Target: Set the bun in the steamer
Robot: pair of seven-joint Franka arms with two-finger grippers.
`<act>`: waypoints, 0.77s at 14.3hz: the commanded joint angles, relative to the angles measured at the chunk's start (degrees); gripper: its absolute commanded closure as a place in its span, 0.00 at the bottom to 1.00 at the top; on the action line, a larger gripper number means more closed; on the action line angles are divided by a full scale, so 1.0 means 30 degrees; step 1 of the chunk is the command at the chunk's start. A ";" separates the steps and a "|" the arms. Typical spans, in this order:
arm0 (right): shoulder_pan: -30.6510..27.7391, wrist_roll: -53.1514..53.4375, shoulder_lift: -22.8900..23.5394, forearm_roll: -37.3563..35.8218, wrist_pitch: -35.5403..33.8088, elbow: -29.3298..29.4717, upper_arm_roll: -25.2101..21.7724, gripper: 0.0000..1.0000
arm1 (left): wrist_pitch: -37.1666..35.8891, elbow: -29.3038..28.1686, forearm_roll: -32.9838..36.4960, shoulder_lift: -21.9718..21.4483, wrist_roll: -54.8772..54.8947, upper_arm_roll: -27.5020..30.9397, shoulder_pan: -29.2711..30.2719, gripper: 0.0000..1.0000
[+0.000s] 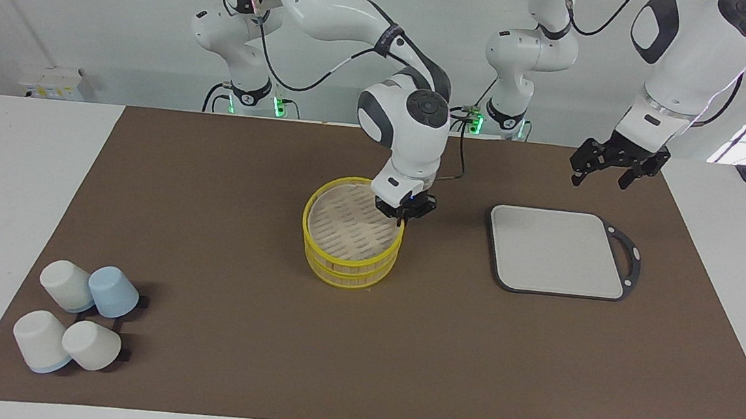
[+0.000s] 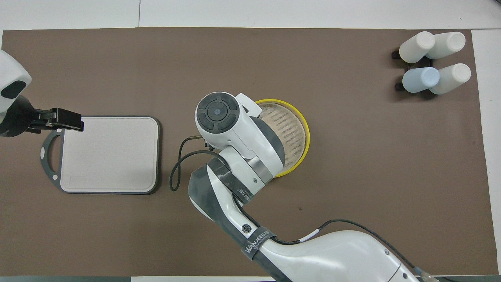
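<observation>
You get one high view facing the robots and one steeply overhead from their end; both share the whole counter (image 1: 42, 157).

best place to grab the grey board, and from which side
Take the board by its dark loop handle, coming from above at the left arm's end of the table. The board lies flat on the mat, so its edges offer little to pinch, while the handle is an open ring a finger can probably drop through. The left tool hangs open by that end.
</observation>
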 commanded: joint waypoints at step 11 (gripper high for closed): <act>-0.0115 0.0129 -0.1042 0.0141 0.1248 -0.1894 0.0049 0.00 | -0.0070 -0.0119 0.0253 -0.0307 0.0123 0.0245 -0.0327 0.00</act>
